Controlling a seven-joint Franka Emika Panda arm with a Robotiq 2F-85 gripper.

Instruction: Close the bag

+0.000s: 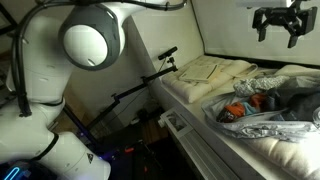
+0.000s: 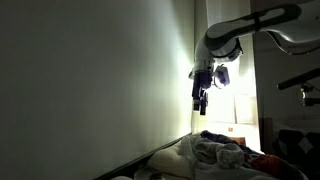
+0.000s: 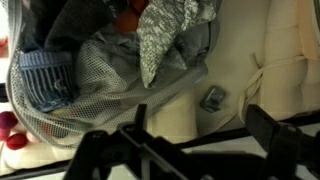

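Exterior view, item one: your black two-fingered hand (image 1: 280,37) hangs high in the air with its jaws spread wide. It holds nothing and touches nothing. The large crinkled translucent grey-silver mesh laundry bag (image 1: 265,120) lies well below it on the white padded bed (image 1: 200,125). An orange item (image 1: 238,108) shows at the bag's mouth. A padded cream-coloured cushion (image 1: 212,68) lies beside the bag.

Exterior view, item two: the hand (image 2: 202,105) points downward beside the pale wall (image 2: 100,80), clear of everything. The bag (image 2: 215,152) is heaped low on the bed beneath it.

Wrist view: both dark fingers (image 3: 115,150) frame the bottom edge, set far apart with nothing between them. The bag (image 3: 100,85) fills the upper left, its opening slack. The cream cushion (image 3: 265,60) lies to its right.
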